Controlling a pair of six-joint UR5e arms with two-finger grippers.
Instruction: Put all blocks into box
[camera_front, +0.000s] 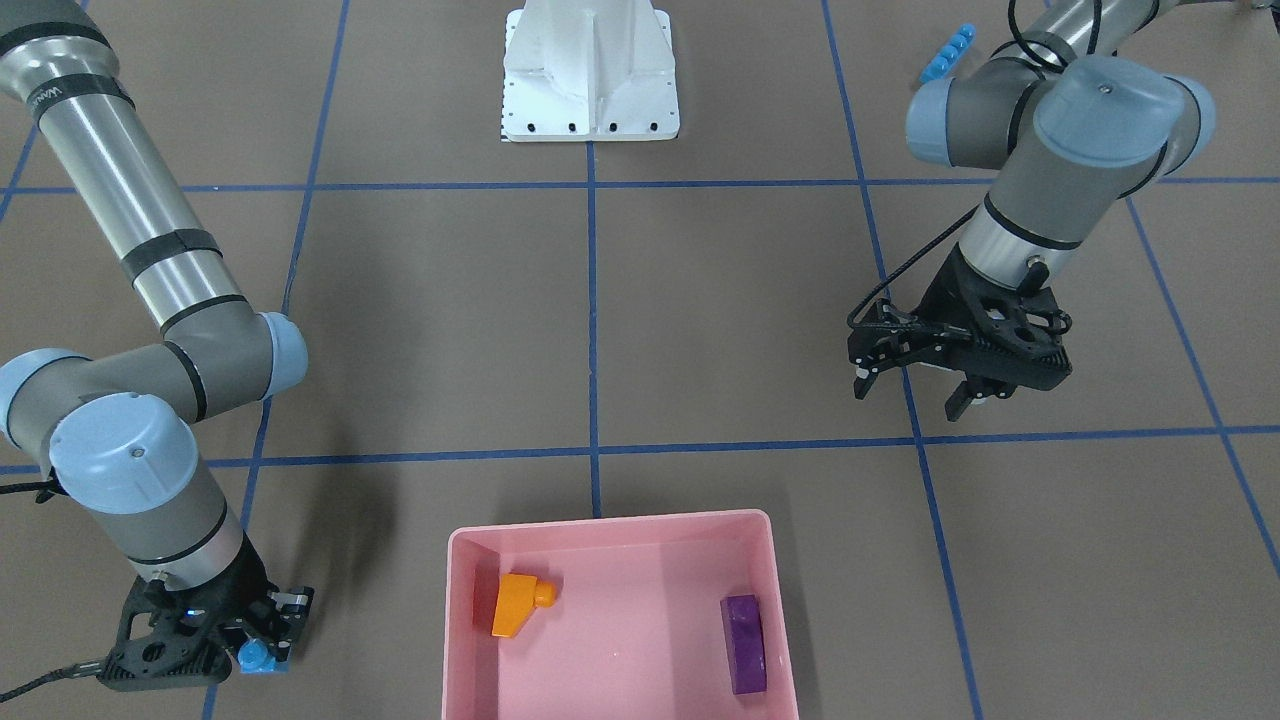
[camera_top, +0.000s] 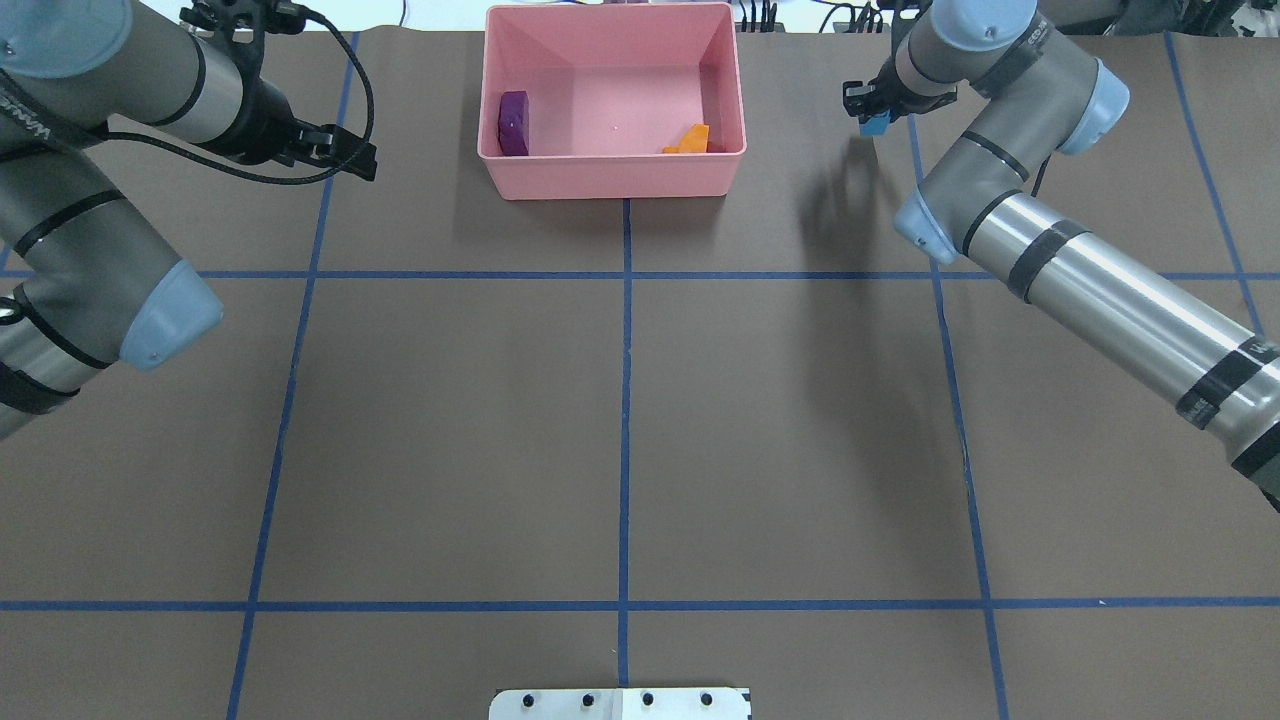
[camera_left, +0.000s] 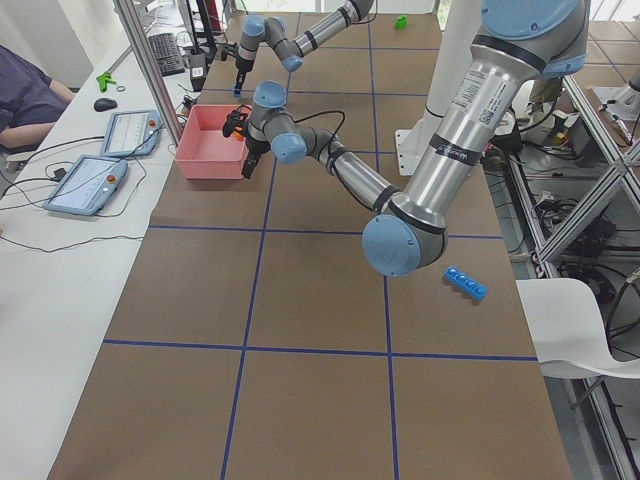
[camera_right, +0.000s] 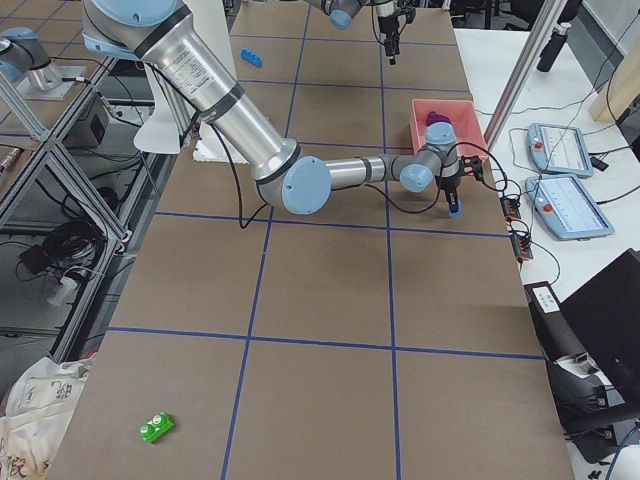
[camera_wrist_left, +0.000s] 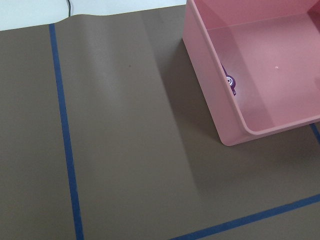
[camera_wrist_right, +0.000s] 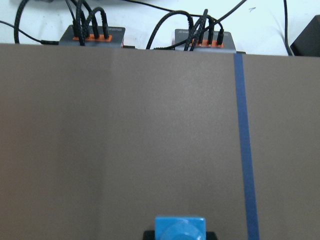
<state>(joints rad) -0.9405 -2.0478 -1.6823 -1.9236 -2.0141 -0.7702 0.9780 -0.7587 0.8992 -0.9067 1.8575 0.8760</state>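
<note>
Apparently clamped, blue block (camera_front: 252, 657), in right gripper (camera_front: 260, 652)

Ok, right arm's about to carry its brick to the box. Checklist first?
1. Grasp: small blue block clamped in right gripper, ok.
2. Room: box has bare floor between orange block and purple block, ok.
3. Clearance: left gripper away from box, fingers open, empty, ok.
4. Path: table between right gripper and box free of things, ok.
5. Grip firmness for the carry: cannot tell.
</note>
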